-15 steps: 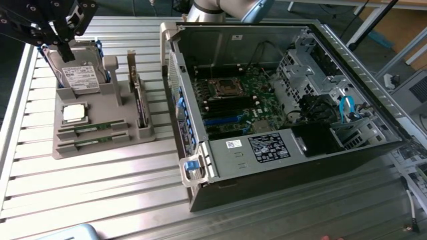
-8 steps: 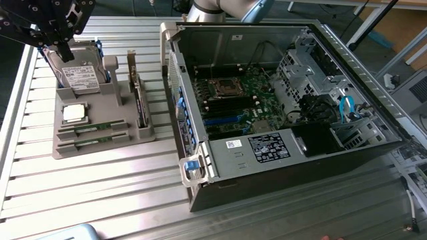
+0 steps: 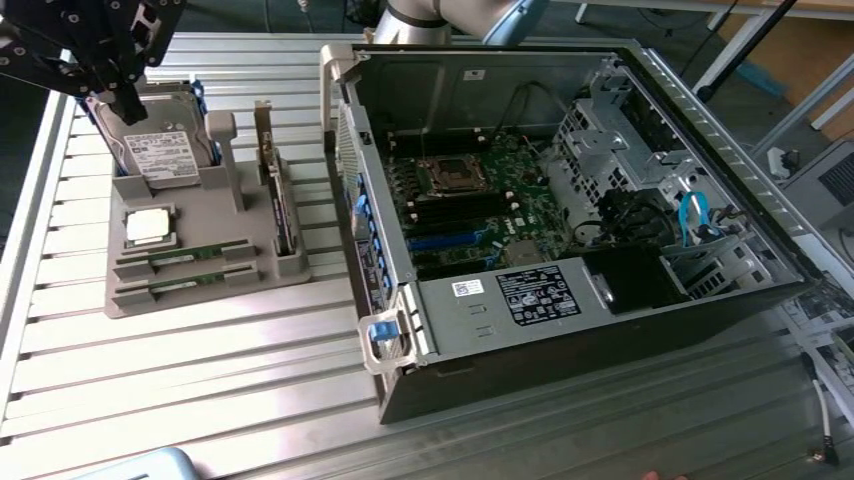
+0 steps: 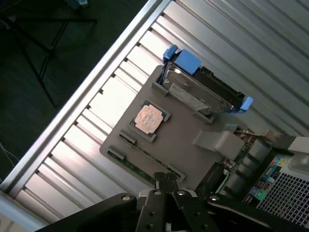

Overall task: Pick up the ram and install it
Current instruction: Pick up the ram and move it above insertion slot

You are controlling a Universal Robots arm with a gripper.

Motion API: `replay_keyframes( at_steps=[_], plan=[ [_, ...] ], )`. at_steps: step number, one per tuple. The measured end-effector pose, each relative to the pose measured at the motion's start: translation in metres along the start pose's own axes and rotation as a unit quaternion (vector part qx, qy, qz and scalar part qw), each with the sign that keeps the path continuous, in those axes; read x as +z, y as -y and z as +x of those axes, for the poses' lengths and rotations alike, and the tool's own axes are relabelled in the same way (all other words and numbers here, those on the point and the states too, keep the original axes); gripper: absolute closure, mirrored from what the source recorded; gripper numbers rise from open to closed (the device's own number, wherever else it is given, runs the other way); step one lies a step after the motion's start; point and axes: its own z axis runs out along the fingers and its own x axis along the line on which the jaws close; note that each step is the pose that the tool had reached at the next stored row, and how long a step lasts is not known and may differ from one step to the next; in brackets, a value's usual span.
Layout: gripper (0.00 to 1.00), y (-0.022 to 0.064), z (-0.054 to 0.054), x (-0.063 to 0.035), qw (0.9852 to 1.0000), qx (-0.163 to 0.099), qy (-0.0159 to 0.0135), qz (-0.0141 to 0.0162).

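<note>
The ram [image 3: 187, 255] sits edge-up in its slot at the near end of the gray holder [image 3: 194, 205], not yet touched. Its twin stick [image 3: 184, 284] lies parallel just beside it, w/ the silver CPU [image 3: 147, 226] just behind.

Risks, as I judge them:
- Two sticks alike and close together. A slightly off approach could clip the twin or straddle both.
- The end effector [image 3: 134, 110] has its fingers pressed together and holds nothing. Come down like that and you'd hit the top edge of the board instead of pinching it.
- The stick is thin. A skewed pinch could tilt it in the slot, so it jams or drags the holder across the table [image 3: 200, 380].
- The expansion card [image 3: 278, 200] stands taller along the holder's side, so a low sideways pass may catch it.

Pose: the end effector hangs high at the exterior view's left, above the hard drive [image 3: 158, 150] at the holder's far end, fingers pointing down. It's well apart from the ram and from the open PC case [image 3: 534, 300]. Wrist view looks down over the holder, fingertips near the ram end.
</note>
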Motion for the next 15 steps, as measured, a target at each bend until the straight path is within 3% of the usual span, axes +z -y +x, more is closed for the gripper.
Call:
replay_keyframes(
  at_steps=[4,8,12,15],
  plan=[
    [0.89,0.0,0.0,0.0,0.9994,-0.034,-0.0023,-0.0018],
    [0.89,0.0,0.0,0.0,0.9978,-0.066,-0.0043,-0.0036],
    [0.89,0.0,0.0,0.0,0.9949,-0.1,-0.0064,-0.0054],
    [0.89,0.0,0.0,0.0,0.992,-0.126,-0.008,-0.0068]
  ],
)
